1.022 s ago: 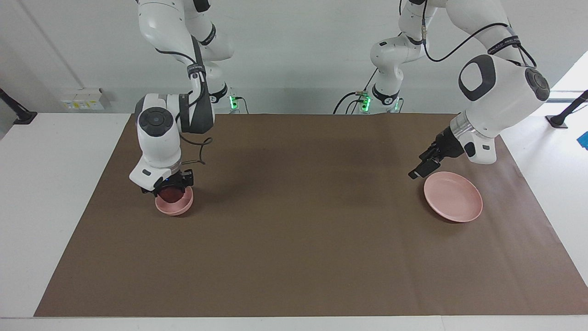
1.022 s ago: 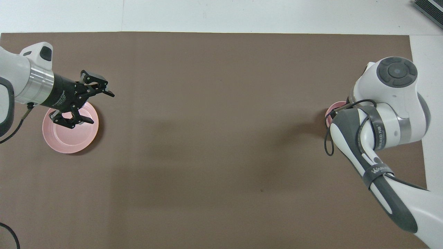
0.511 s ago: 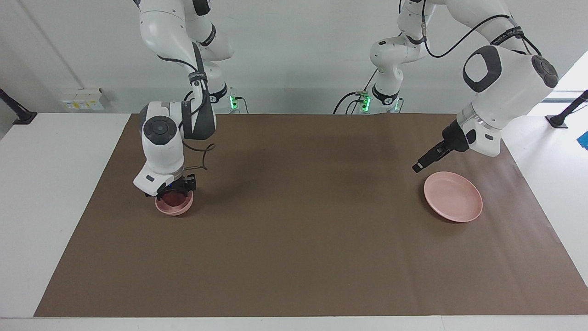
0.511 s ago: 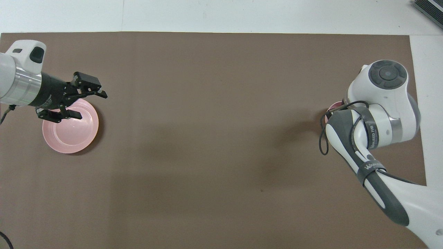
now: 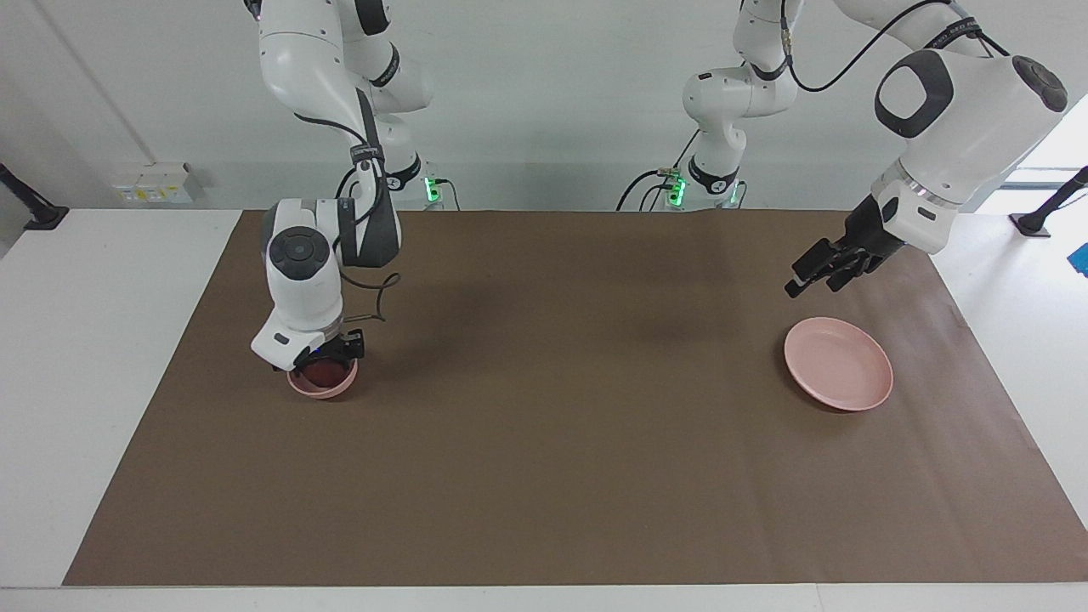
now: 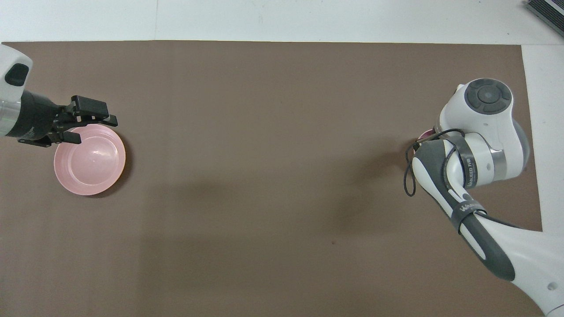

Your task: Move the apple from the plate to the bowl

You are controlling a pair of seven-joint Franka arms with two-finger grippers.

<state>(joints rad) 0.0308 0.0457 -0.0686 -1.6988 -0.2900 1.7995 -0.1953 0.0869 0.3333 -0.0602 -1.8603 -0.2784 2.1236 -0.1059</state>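
The dark red apple [image 5: 321, 372] sits down inside the small deep pink bowl [image 5: 323, 389] at the right arm's end of the table. My right gripper [image 5: 321, 360] is right over the bowl, at the apple. In the overhead view the right arm covers the apple and all but a sliver of the bowl [image 6: 424, 134]. The wide flat pink plate [image 5: 838, 374] lies bare at the left arm's end and also shows in the overhead view [image 6: 90, 159]. My left gripper [image 5: 813, 282] is open and empty, raised in the air over the plate's rim [image 6: 94, 130].
A brown mat [image 5: 561, 399] covers the table, with white table top [image 5: 102, 357] around it. Nothing else lies on the mat between the bowl and the plate.
My left gripper has risen and drawn back from over the plate toward the left arm's end. The right wrist has come down over the bowl, and the apple now sits lower in it.
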